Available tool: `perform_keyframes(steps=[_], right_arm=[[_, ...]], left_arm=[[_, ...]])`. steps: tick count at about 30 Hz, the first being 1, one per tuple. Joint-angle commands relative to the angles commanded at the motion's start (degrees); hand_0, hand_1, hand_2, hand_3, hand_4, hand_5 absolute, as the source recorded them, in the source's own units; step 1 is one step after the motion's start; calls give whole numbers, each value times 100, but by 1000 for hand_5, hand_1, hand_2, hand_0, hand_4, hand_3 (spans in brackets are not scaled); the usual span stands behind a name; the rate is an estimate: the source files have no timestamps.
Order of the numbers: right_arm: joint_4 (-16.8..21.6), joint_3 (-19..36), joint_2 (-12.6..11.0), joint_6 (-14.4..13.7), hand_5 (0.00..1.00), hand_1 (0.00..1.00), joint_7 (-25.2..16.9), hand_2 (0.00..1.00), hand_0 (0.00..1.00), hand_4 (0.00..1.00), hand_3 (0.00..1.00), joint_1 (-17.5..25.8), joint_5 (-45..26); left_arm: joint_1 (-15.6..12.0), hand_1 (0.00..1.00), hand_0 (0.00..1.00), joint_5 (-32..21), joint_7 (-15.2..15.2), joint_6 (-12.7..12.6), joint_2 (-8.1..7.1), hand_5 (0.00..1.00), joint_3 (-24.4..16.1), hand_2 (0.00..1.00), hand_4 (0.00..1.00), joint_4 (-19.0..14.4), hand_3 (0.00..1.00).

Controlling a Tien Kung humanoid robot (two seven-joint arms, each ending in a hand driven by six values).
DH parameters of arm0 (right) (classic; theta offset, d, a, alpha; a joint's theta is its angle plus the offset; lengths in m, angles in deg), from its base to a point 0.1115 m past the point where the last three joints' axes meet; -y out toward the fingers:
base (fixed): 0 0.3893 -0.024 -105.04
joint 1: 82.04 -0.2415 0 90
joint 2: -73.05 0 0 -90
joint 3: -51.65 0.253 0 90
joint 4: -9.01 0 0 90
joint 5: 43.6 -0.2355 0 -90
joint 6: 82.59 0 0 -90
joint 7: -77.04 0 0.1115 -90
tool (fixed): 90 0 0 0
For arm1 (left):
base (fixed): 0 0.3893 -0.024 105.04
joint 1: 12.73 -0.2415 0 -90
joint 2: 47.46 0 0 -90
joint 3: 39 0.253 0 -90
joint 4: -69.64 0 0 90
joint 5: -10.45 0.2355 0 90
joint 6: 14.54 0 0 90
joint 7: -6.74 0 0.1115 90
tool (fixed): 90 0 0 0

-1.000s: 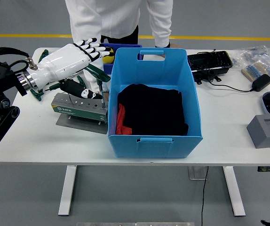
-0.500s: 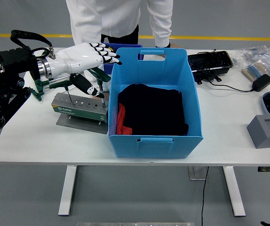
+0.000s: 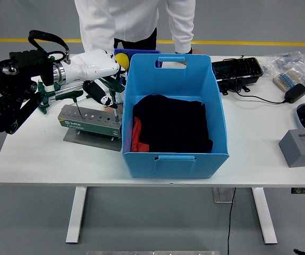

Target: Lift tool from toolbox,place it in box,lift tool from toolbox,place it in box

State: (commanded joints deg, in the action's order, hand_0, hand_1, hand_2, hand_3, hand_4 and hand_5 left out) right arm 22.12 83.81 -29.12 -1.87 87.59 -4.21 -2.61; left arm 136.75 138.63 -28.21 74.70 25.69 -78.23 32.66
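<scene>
Where the toolbox (image 3: 91,121) touches the box (image 3: 175,119), left robot hand (image 3: 102,71) hovers.

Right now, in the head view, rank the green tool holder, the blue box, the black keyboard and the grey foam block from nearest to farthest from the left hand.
1. Green tool holder: directly below the left hand, at table left.
2. Blue box: centre, just right of the hand.
3. Black keyboard: just right of the box.
4. Grey foam block: near the table's right edge.
</scene>
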Motion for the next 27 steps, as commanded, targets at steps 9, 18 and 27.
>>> perform_keyframes(steps=[9,18,27], right_arm=[[6,-71,-28,0,657,599,-15,666,618,776,540,-54,-116],[5,-101,-43,1,657,600,-26,666,618,776,540,-76,-172],[3,-84,-47,8,658,600,-21,666,618,776,540,-86,-135]], left_arm=[[257,396,494,118,189,45,119,530,278,390,998,351,487],[300,226,324,141,336,227,129,538,360,244,998,351,346],[294,194,286,14,448,441,158,549,403,215,998,259,298]])
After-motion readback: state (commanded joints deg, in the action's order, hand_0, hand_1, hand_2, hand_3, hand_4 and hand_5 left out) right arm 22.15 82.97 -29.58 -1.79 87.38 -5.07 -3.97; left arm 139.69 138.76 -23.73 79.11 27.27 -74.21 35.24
